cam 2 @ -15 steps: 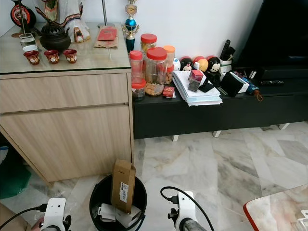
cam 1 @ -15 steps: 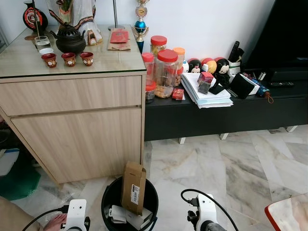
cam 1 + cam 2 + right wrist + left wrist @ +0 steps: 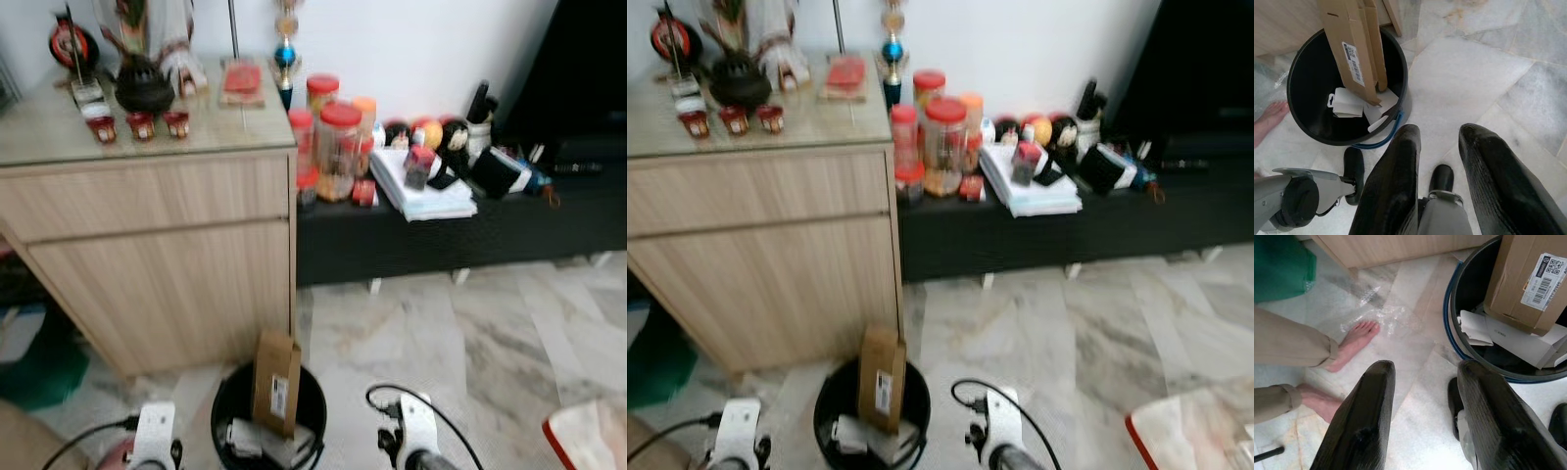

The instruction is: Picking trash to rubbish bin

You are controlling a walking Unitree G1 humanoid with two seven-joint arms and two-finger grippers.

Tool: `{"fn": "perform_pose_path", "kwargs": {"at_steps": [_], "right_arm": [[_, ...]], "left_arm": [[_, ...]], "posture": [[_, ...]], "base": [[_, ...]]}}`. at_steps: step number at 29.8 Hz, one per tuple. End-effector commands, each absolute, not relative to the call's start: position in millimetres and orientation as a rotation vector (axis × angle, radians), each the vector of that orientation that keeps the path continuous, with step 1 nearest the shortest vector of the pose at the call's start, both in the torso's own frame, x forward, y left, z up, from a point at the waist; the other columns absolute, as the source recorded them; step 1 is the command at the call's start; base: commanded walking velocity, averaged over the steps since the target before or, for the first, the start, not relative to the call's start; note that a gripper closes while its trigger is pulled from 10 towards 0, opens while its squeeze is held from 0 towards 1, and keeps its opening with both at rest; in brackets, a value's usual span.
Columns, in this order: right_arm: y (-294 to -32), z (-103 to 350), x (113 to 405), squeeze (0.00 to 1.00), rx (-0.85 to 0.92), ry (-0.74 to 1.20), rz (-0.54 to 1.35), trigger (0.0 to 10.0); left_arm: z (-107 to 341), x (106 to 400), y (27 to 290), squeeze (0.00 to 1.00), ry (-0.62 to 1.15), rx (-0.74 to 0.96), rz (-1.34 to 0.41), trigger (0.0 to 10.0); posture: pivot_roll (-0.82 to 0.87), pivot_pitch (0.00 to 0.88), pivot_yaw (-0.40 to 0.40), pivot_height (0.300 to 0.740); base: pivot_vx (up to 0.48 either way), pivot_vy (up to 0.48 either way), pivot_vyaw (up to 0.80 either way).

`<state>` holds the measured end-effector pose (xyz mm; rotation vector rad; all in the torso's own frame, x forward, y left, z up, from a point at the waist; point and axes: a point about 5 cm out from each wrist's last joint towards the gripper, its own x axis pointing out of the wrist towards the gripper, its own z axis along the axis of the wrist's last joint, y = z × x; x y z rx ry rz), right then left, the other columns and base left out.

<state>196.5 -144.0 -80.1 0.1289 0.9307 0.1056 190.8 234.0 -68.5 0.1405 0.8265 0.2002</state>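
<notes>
A black rubbish bin [image 3: 227,398] stands on the marble floor before the wooden cabinet. A brown cardboard box [image 3: 275,380] sticks upright out of it, above white paper scraps [image 3: 1349,103]. My left gripper [image 3: 1422,431] hangs open over the floor beside the bin's rim [image 3: 1452,328], nothing between its fingers. My right gripper [image 3: 1437,171] hangs open on the bin's other side, also holding nothing. Both wrists [image 3: 154,439] show at the bottom edge of the eye views.
A person's bare feet [image 3: 1354,340] stand on clear plastic wrap left of the bin. A wooden cabinet [image 3: 157,264] rises behind it. A low black bench [image 3: 451,235] carries jars, papers and toys. A red-rimmed table corner [image 3: 588,436] is at the lower right.
The whole picture has shifted slightly and turned blurry, so the camera has moved. The bin, the box and both arms keep their places.
</notes>
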Motion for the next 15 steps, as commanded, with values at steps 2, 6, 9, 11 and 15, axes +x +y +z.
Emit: {"fn": "perform_pose_path", "kwargs": {"at_steps": [2, 6, 9, 11, 15], "right_arm": [[-146.5, -78.6, 198.9, 0.0, 0.134, 0.915, 0.094, 10.0], [-146.8, -78.4, 199.1, 0.0, 0.134, 0.914, 0.097, 10.0], [-146.9, -78.4, 199.2, 0.0, 0.134, 0.914, 0.098, 10.0], [-147.0, -78.4, 199.2, 0.0, 0.134, 0.914, 0.097, 10.0], [-147.3, -78.2, 199.4, 0.0, 0.134, 0.913, 0.096, 10.0]], "left_arm": [[-70.3, 188.8, 232.3, 0.0, 0.844, 0.145, 0.188, 10.0], [-70.1, 189.4, 232.1, 0.0, 0.843, 0.145, 0.188, 10.0], [-70.1, 189.5, 231.9, 0.0, 0.842, 0.145, 0.188, 10.0], [-70.0, 189.6, 231.9, 0.0, 0.842, 0.145, 0.188, 10.0], [-69.8, 190.0, 231.9, 0.0, 0.841, 0.143, 0.19, 10.0]], "posture": [[0.02, 0.0, -0.063, 0.74], [0.02, 0.0, -0.064, 0.74], [0.02, 0.0, -0.064, 0.74], [0.02, 0.0, -0.064, 0.74], [0.02, 0.0, -0.068, 0.74]], "base": [[0.0, 0.0, 0.0], [0.0, 0.0, 0.0], [0.0, 0.0, 0.0], [0.0, 0.0, 0.0], [0.0, 0.0, 0.0]]}}
